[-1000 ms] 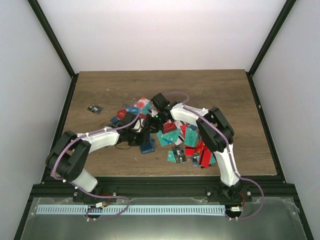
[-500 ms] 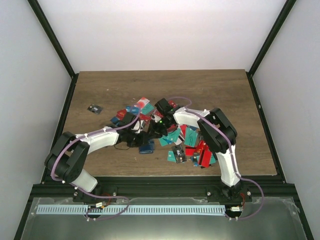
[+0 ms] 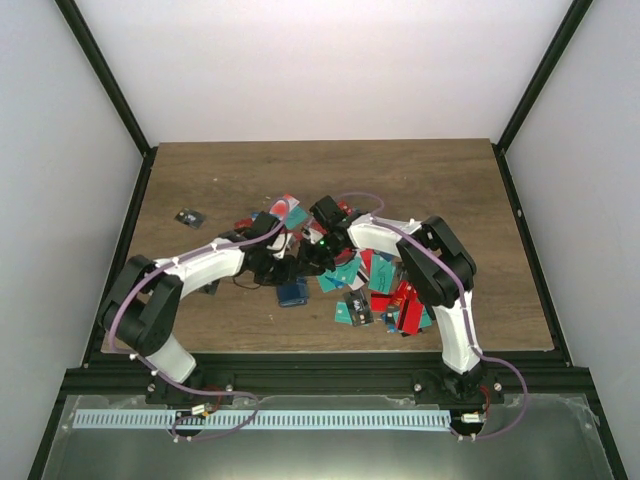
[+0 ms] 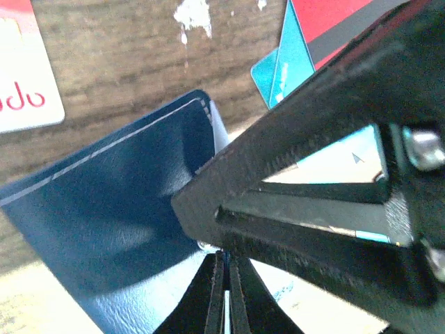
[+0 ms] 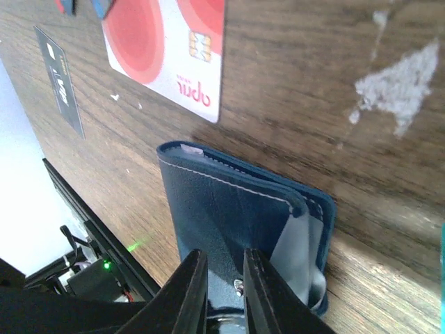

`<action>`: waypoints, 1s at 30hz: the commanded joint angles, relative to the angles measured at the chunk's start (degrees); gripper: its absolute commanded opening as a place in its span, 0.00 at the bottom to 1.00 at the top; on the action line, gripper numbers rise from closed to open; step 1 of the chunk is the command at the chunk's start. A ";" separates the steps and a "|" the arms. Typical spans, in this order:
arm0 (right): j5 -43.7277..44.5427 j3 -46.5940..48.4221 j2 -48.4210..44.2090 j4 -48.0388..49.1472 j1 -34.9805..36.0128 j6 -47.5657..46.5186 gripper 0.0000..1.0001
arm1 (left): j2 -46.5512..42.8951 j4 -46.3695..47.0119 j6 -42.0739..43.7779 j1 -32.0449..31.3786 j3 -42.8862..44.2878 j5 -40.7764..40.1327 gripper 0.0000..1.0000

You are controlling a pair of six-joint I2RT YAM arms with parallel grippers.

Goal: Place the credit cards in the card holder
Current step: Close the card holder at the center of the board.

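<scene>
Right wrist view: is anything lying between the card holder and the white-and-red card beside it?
Nothing. Only bare table wood separates the card holder from the white-and-red card, as the right wrist view shows.

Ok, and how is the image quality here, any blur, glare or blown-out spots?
Top external: even light, no glare, credit cards small. Left wrist: card holder slightly soft, a blurred black structure fills the right, bottom edge washed out. Right wrist: wood grain and white-and-red card crisp, right gripper blurred.
</scene>
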 commanded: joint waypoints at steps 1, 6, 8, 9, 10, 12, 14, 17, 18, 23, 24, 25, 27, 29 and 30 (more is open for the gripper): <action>2.92 5.23 0.92 -3.66 -0.34 -1.57 0.18 | 2.61 -2.19 3.45 0.28 3.74 -1.65 0.04; 2.88 6.31 1.46 -4.74 -0.44 -1.97 0.18 | 4.34 -2.59 4.55 0.65 4.62 -1.23 0.04; 2.74 6.41 1.46 -4.72 -0.44 -2.03 0.17 | 5.02 -2.35 4.79 0.68 4.61 -0.58 0.04; 2.94 6.69 1.42 -4.79 -0.50 -2.10 0.18 | 5.16 -2.30 4.84 0.72 4.61 -0.59 0.04; 3.04 7.01 1.50 -4.88 -0.57 -2.14 0.17 | 5.16 -2.32 4.76 0.76 4.66 -0.69 0.04; 3.28 7.76 1.78 -5.36 -0.67 -2.41 0.17 | 4.74 -2.31 4.39 0.85 4.57 -1.05 0.04; 3.26 8.17 2.66 -5.50 -0.68 -2.69 0.18 | 4.36 -2.17 3.96 0.97 4.30 -0.85 0.04; 3.33 7.30 3.87 -5.56 -0.67 -3.39 0.17 | 4.75 -2.07 3.94 1.20 3.91 -0.77 0.04; 3.35 6.70 4.03 -5.35 -0.70 -3.58 0.17 | 5.05 -2.24 4.19 1.31 3.91 -0.67 0.04; 4.38 3.59 4.18 -4.46 -0.69 -4.00 0.16 | 5.89 -3.72 4.37 1.75 3.95 -0.03 0.04; 4.73 3.35 4.14 -4.52 -0.70 -4.06 0.16 | 5.84 -4.26 4.32 1.84 3.99 -0.01 0.04; 4.99 3.01 4.23 -4.49 -0.70 -4.13 0.16 | 5.90 -4.83 4.28 1.98 4.00 0.03 0.04; 5.09 2.49 4.22 -4.22 -0.71 -4.14 0.16 | 6.02 -5.38 4.10 2.19 3.79 0.55 0.04; 5.08 2.17 4.23 -4.10 -0.70 -4.04 0.15 | 6.50 -5.71 4.25 2.30 3.64 1.09 0.04; 5.11 2.16 4.23 -4.16 -0.69 -4.05 0.15 | 6.93 -6.11 4.27 2.38 3.92 1.17 0.04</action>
